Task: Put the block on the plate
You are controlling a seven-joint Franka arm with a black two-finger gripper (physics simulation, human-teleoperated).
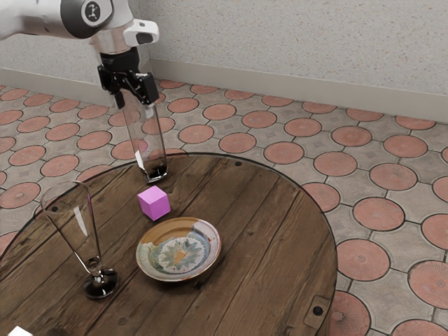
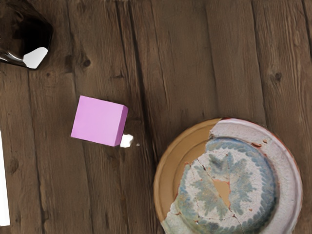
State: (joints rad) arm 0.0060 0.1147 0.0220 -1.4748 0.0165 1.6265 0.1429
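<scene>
Exterior view: the pincer [image 1: 134, 103] is seen above the counter [image 1: 276, 217], its fingers spread. The block [image 1: 155, 203] is supported by the counter, between the plate [image 1: 179, 253] and a tall glass [image 1: 149, 143], touched by neither. By the plate's other side, a stemmed glass [image 1: 85, 234] is placed upright. In the wrist view, the block is separated from the plate by bare wood.

Block [image 1: 154, 203] between tumbler [image 1: 148, 148] and plate [image 1: 179, 252], all on table [image 1: 280, 231].
</scene>
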